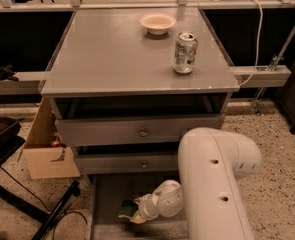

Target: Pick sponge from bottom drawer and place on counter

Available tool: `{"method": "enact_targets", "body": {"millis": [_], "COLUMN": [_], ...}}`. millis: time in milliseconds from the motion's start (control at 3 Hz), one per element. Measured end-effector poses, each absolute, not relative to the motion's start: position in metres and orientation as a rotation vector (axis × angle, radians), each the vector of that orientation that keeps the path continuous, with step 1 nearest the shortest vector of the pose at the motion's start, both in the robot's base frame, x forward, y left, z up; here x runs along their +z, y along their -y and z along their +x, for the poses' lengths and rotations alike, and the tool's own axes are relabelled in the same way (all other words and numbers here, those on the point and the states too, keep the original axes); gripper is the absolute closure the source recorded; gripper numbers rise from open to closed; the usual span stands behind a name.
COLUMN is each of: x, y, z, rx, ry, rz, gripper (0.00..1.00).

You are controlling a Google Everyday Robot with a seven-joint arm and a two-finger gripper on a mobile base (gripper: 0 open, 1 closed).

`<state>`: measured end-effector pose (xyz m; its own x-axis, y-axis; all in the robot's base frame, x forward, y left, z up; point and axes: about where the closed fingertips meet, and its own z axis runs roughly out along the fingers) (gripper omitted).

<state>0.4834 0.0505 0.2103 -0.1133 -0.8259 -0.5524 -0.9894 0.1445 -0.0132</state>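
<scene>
The bottom drawer (106,196) is pulled out at the foot of the grey cabinet. The sponge (126,209), dark green over pale yellow, is held up over it near the front. My white arm (212,184) bends down from the right over the drawer, and my gripper (137,213) is right at the sponge's right side, holding it. The counter (112,54) is the flat grey top above the drawers.
A white bowl (158,23) and a drink can (185,53) stand on the counter's back right. Two knobbed drawers (143,132) sit slightly open above the bottom one. A cardboard box (46,151) and black stand legs (52,216) are on the floor at left.
</scene>
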Motion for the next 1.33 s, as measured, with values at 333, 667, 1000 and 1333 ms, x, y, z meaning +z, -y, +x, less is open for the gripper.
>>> {"method": "enact_targets", "body": {"millis": [333, 667, 1000, 1333], "x": [0.297, 0.373, 0.453, 0.526], "y": [-0.06, -0.063, -0.046, 0.022], "z": [0.468, 0.452, 0.451, 0.486], "rx": [0.516, 0.569, 0.616, 0.641], "ry": [-1.905, -1.778, -1.742, -1.881], "rz": [-1.888, -2.01, -1.981, -1.726], "gripper": [1.0, 1.0, 1.0, 1.0]}}
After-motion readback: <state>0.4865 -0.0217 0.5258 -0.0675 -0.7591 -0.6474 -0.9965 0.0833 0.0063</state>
